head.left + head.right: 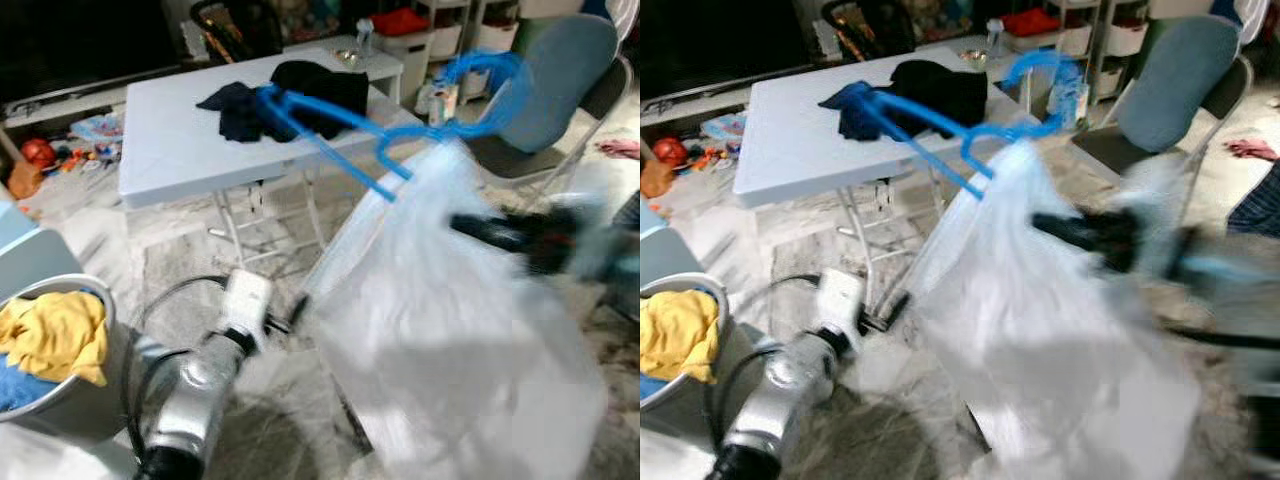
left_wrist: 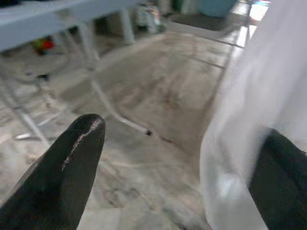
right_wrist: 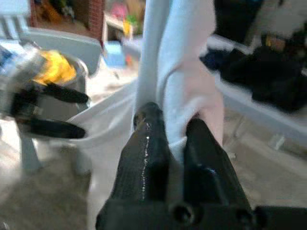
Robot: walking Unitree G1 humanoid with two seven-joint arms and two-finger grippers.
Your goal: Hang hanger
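Observation:
A blue plastic hanger (image 1: 452,128) carries a large white garment (image 1: 450,340), held up in the air in front of me, its hook toward the grey chair. My right gripper (image 3: 170,129) comes in from the right, blurred, and is shut on a fold of the white garment just below the hanger. My left gripper (image 2: 177,182) is low on the left beside the garment's lower edge. It is open, with one finger (image 2: 283,182) against the cloth and nothing clamped between the two.
A white folding table (image 1: 170,130) with dark clothes (image 1: 300,95) stands behind the hanger. A grey folding chair (image 1: 560,80) is at the back right. A basket (image 1: 70,410) with a yellow cloth (image 1: 55,335) sits at my near left. Toys (image 1: 40,150) litter the floor at the far left.

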